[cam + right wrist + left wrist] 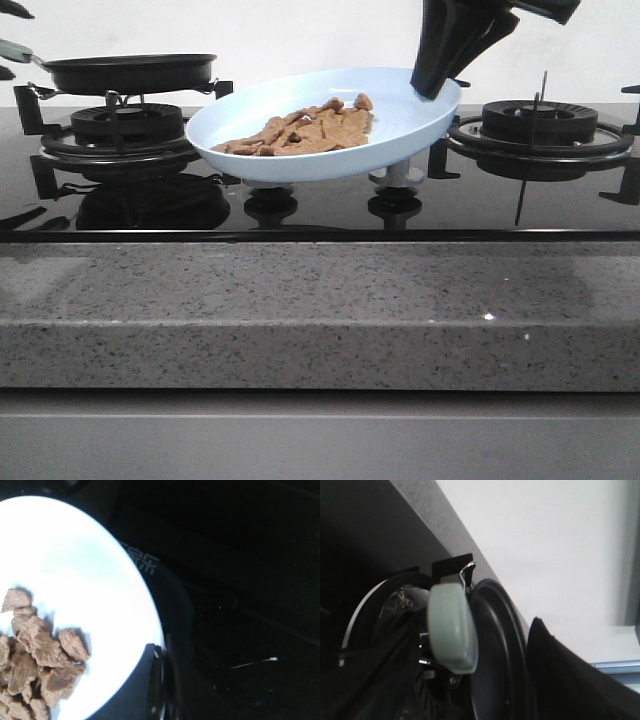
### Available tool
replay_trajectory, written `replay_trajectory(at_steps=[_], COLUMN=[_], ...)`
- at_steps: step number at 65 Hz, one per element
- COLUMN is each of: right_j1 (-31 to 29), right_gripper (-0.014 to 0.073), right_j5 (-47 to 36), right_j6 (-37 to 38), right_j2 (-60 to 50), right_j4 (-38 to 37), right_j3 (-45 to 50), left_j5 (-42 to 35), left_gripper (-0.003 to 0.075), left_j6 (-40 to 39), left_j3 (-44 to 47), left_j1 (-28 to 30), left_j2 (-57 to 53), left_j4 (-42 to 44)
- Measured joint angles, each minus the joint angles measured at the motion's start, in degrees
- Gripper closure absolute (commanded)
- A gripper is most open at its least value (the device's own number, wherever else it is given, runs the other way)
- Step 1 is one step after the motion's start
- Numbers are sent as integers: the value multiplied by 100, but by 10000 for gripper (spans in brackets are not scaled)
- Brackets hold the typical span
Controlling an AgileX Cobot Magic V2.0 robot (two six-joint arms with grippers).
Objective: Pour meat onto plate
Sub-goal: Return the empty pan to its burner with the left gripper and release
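Observation:
The light-blue plate (420,115) hangs above the middle of the hob, tilted down to the left. The meat (300,132), orange-brown strips and chunks, lies on its lower left half. My right gripper (432,90) is shut on the plate's right rim. The right wrist view shows the plate (100,580), the meat (35,665) and my right gripper (155,680) clamped on the rim. The black frying pan (130,72) rests level on the left burner. My left gripper (12,42) stands open around the pan's pale handle (452,630), with one finger (565,680) well apart from it.
The left burner grate (125,125) carries the pan and the right burner (540,120) is bare. Two knobs (270,200) (395,200) sit under the plate on the black glass hob. The speckled granite counter edge (320,300) runs along the front.

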Motion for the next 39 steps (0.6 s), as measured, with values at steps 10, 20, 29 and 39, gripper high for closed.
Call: replay_trajectory(at_steps=[10,20,29,39], right_j1=[0,0,0,0], right_gripper=[663,663,663,663], right_j5=[0,0,0,0], right_j6=[0,0,0,0], right_j2=[0,0,0,0], right_j4=[0,0,0,0], right_j3=[0,0,0,0], left_j5=[445,833,1011,1138], left_gripper=[258,265,388,637], left_j6=[-216,-310,-322,-322], left_j3=[0,-8,-22,-22], left_j1=[167,300,309,309], left_j2=[0,0,-40,-191], left_j4=[589,1024,1303,1500])
